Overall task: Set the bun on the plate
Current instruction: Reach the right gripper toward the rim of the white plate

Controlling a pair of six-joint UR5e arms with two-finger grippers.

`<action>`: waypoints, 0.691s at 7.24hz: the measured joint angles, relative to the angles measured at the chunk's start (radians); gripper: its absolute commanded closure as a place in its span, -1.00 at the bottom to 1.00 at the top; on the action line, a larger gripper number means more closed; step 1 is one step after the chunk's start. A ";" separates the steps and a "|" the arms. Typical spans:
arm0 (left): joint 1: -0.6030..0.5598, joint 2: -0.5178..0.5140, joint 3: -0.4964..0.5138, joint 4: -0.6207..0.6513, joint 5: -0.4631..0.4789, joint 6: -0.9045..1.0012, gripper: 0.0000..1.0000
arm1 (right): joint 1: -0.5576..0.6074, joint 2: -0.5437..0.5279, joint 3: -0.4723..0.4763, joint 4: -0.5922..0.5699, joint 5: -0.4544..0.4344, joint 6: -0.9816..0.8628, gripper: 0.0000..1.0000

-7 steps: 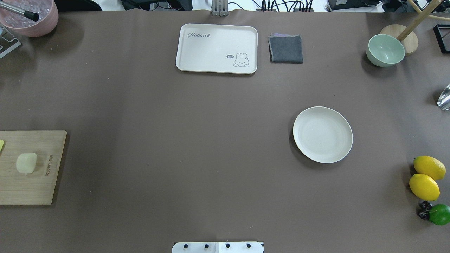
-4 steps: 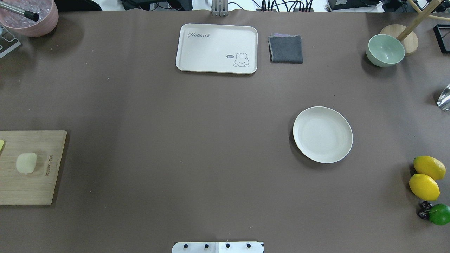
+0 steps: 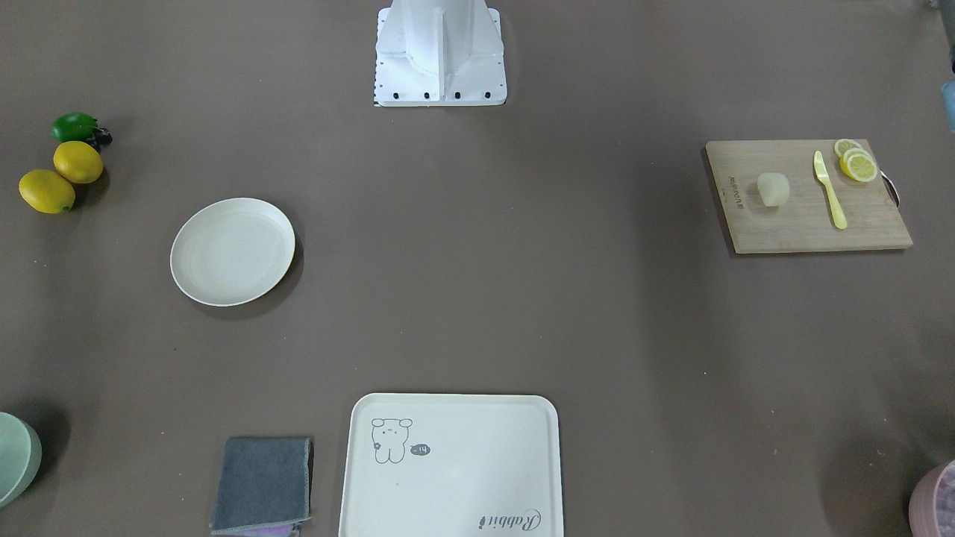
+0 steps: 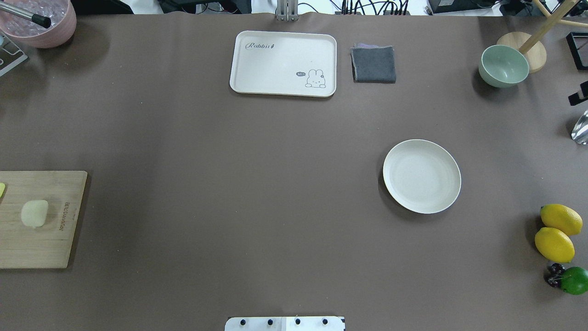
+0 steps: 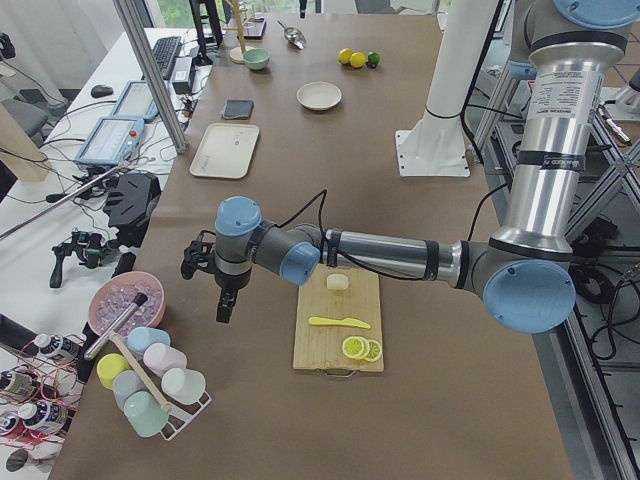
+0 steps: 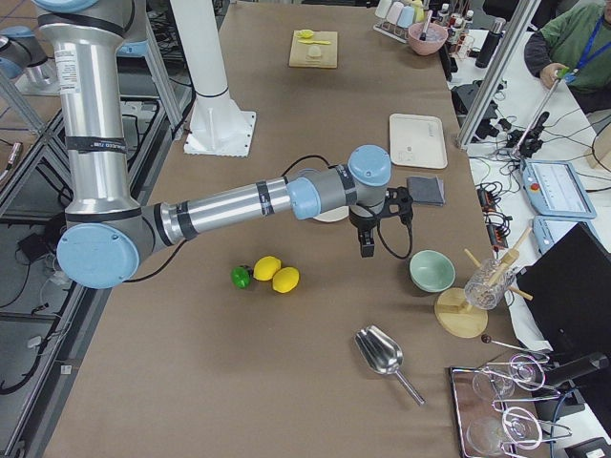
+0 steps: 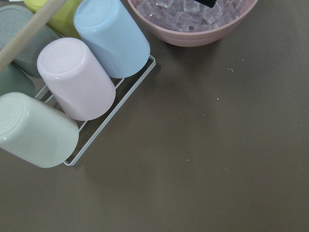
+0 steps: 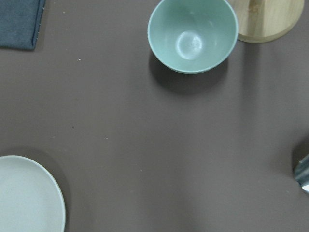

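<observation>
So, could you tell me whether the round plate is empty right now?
Empty. The plate shows only bare surface; the bun sits on the cutting board.

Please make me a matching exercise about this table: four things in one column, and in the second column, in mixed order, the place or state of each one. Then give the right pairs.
Things
1. bun
2. plate
3. cloth
4. bowl

Places or states
A. beside the tray
B. on the cutting board
C. next to the wooden disc
D. empty, standing alone

Right pairs: 1-B, 2-D, 3-A, 4-C
</observation>
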 measured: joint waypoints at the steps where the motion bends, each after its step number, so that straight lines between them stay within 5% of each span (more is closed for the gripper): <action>1: 0.000 0.000 0.000 0.000 0.000 0.000 -1.00 | -0.088 -0.007 -0.005 0.146 -0.051 0.176 -1.00; 5: 0.000 -0.001 0.002 0.000 0.001 0.000 -1.00 | -0.388 -0.024 -0.019 0.359 -0.210 0.482 -1.00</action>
